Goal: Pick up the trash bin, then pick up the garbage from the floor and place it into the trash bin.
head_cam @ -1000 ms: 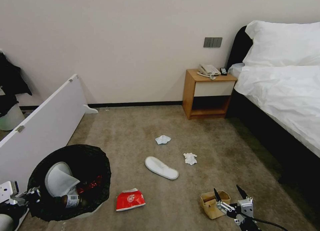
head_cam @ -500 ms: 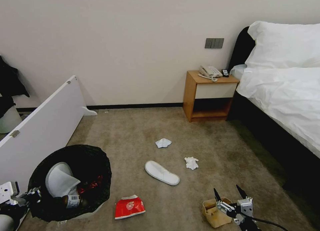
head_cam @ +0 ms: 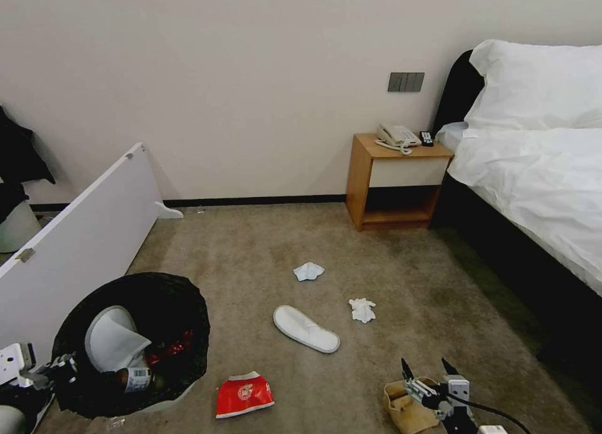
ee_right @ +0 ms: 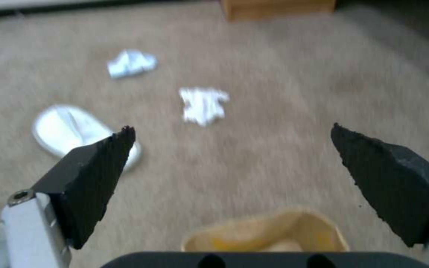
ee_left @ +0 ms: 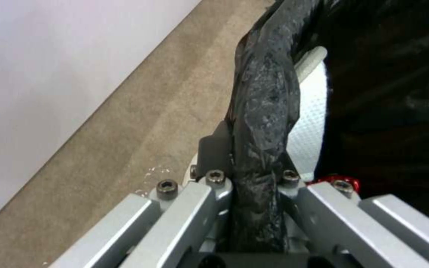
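1. Since the left gripper point(ee_left: 254, 175) is already clamped on the bag-lined rim of the trash bin point(head_cam: 135, 343) at the floor's point(head_cam: 251, 258) near-left corner, I'd call the bin-grabbing part done.
2. Inside the bin: one white slipper point(head_cam: 113, 340), a bottle point(head_cam: 133, 378) and something red. So the pickup looks partway through.
3. Left to collect on the carpet: red snack packet point(head_cam: 244, 394) just beside the bin, second slipper point(head_cam: 306, 328) mid-floor, and two tissues, one point(head_cam: 308, 271) beyond that slipper and another point(head_cam: 362, 310) to its right.
4. Brown paper bag point(head_cam: 404, 406) sits at the near edge with the right gripper point(head_cam: 425, 372) just above it, fingers spread wide, holding nothing. That bag is probably next.
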Robot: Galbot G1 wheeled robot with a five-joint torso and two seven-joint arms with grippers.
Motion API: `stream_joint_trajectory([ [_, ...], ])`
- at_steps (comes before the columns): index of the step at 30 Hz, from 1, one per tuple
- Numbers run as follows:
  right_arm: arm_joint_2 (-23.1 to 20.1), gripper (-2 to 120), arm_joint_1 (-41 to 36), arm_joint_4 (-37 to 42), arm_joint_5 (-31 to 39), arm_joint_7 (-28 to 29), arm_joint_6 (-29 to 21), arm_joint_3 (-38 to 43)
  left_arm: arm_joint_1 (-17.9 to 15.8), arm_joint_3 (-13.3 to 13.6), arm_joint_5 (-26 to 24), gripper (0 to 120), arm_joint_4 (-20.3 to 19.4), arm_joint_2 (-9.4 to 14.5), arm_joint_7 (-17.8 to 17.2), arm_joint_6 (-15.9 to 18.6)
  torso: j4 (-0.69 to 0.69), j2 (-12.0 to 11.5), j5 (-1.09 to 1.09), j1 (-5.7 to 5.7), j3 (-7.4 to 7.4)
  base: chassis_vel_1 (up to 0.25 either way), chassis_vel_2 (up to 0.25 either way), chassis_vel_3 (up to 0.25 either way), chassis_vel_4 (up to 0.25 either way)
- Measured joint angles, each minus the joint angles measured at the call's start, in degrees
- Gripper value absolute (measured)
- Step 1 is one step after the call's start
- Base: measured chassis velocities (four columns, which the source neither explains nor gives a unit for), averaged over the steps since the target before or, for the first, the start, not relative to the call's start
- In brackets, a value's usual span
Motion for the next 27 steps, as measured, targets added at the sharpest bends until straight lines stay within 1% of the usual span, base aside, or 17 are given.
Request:
stream_joint_trajectory([
  [3,-0.1,100,1.6,-1.7,-1.1,0.8,-4.3,-0.5,0.1,-0.1,0.0,3,-0.1,-0.2,0.0,0.0,-0.01,0.0,0.0,0.0,0.0,0.0,0.0,0.0,0.0],
  [4,-0.1,100,1.6,-1.7,-1.1,0.8,-4.3,-0.5,0.1,-0.1,0.0,3,-0.1,-0.2,0.0,0.0,-0.01,0.0,0.0,0.0,0.0,0.0,0.0,0.0,0.0],
  [6,-0.1,100,2.9,-3.4,-3.0,0.8,-7.2,-0.6,0.1,-0.3,0.0,3,-0.1,-0.4,0.0,0.0,0.0,0.0,0.0,0.0,0.0,0.0,0.0,0.0,0.0],
  [9,-0.1,100,3.4,-4.0,-3.3,0.7,-8.0,-0.6,0.1,-0.3,0.0,3,-0.2,-0.4,0.0,0.0,0.0,0.0,0.0,0.0,0.0,0.0,0.0,0.0,0.0],
  [11,-0.1,100,4.5,-5.7,-3.7,0.6,-10.1,-0.7,0.2,-0.4,0.0,3,-0.4,-0.5,-0.1,0.0,-0.01,0.0,0.0,0.0,0.0,0.0,0.0,0.0,0.0],
  [15,-0.1,100,5.4,-7.2,-3.6,0.8,-11.2,-0.6,0.3,-0.5,0.0,3,-0.6,-0.7,-0.1,0.0,-0.01,0.0,0.0,0.0,0.0,0.0,0.0,0.0,0.0],
  [17,0.1,100,6.8,-9.6,-3.1,1.1,-11.8,-0.1,0.5,-0.5,0.0,3,-0.7,-1.0,-0.1,0.0,-0.01,0.0,0.0,0.0,0.0,0.0,0.0,0.0,0.0],
  [18,0.1,100,6.8,-9.6,-3.1,1.1,-11.8,-0.1,0.5,-0.5,0.0,3,-0.7,-1.0,-0.1,0.0,-0.01,0.0,0.0,0.0,0.0,0.0,0.0,0.0,0.0],
  [20,0.3,100,8.3,-12.9,-2.9,0.9,-11.6,0.3,0.7,-0.6,0.0,3,-0.9,-1.1,-0.1,0.0,0.0,0.0,-0.01,0.0,0.0,0.0,0.0,0.0,0.0],
  [27,0.6,100,10.7,-17.8,-2.5,0.0,-11.0,1.0,0.8,-1.2,-0.1,3,-1.2,-1.2,-0.2,0.0,-0.01,0.0,0.0,0.0,0.0,0.0,0.0,0.0,0.0],
])
